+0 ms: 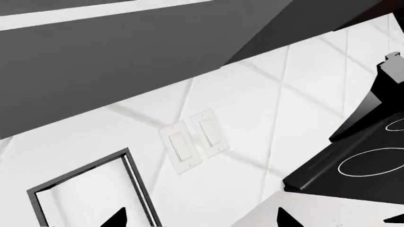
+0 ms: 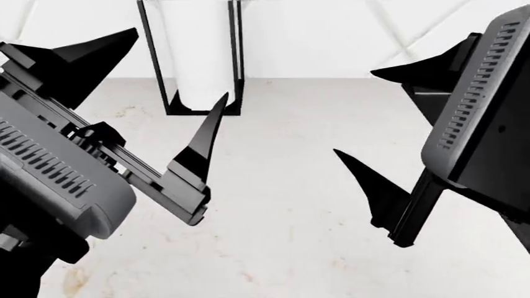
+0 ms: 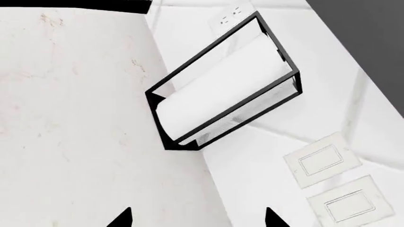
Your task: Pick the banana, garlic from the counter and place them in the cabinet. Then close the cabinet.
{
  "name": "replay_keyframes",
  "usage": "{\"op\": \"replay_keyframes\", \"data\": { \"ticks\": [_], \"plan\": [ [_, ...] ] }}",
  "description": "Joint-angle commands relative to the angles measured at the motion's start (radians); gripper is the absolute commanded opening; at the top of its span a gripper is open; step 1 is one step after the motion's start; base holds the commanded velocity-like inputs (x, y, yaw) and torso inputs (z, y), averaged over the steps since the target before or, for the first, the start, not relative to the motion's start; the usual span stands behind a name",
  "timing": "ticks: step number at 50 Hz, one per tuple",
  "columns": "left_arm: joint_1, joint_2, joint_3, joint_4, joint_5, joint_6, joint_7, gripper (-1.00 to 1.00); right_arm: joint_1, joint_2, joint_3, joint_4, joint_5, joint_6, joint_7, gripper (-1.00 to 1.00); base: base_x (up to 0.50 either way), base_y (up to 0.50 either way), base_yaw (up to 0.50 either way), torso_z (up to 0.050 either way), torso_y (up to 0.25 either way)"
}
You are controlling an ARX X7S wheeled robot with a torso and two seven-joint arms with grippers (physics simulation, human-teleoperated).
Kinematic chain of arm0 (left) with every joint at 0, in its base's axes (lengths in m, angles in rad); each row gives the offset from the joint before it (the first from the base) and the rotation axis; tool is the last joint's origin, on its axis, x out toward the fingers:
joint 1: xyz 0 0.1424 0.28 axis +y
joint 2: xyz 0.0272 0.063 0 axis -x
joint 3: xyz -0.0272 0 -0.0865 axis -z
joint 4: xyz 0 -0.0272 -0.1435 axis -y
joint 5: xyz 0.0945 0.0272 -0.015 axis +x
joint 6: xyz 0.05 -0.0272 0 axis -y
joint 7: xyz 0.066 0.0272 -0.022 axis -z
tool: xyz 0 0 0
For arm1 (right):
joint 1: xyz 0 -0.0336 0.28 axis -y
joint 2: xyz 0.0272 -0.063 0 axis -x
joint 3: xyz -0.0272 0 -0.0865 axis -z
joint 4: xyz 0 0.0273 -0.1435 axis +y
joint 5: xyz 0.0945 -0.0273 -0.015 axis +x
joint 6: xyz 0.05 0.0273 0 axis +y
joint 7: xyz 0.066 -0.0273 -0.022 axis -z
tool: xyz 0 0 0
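Observation:
The banana and the garlic are out of view in all three views. The white, tan-speckled counter (image 2: 290,217) fills the head view below both arms and shows bare in the right wrist view (image 3: 75,118). My left gripper (image 2: 181,62) hangs above the counter at the left, open, with nothing between its fingers; its black tips also show in the left wrist view (image 1: 202,217). My right gripper (image 2: 354,112) is raised at the right, open and empty as well (image 3: 198,217). A dark grey panel (image 1: 113,61) sits above the tiled wall; I cannot tell whether it is the cabinet.
A paper-towel roll in a black frame (image 2: 203,49) stands at the back of the counter against the wall (image 3: 221,90). A black cooktop with white rings (image 1: 366,161) lies beside the counter. Two wall switches (image 1: 192,142) are on the tiled backsplash.

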Motion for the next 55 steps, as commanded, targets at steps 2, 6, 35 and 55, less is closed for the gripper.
{"op": "replay_keyframes", "data": {
  "ticks": [2,6,35,55],
  "plan": [
    [-0.011,0.005,0.006,-0.004,-0.003,-0.003,-0.002,1.0,-0.067,-0.034,0.029,0.017,0.024,-0.068,0.025,1.0,0.0,-0.5,0.0,0.0,0.0],
    [-0.011,0.005,0.007,-0.004,-0.002,-0.001,-0.001,1.0,-0.078,-0.04,0.035,0.019,0.034,-0.09,0.032,1.0,0.0,-0.5,0.0,0.0,0.0],
    [-0.053,0.004,0.014,0.006,-0.041,-0.018,-0.023,1.0,-0.092,-0.027,0.009,0.004,0.043,-0.109,0.042,1.0,0.06,-0.29,0.0,0.0,0.0],
    [-0.064,0.003,0.021,0.006,-0.048,-0.02,-0.029,1.0,-0.09,-0.019,0.017,-0.002,0.055,-0.116,0.039,1.0,0.13,-0.19,0.0,0.0,0.0]
  ]
}}
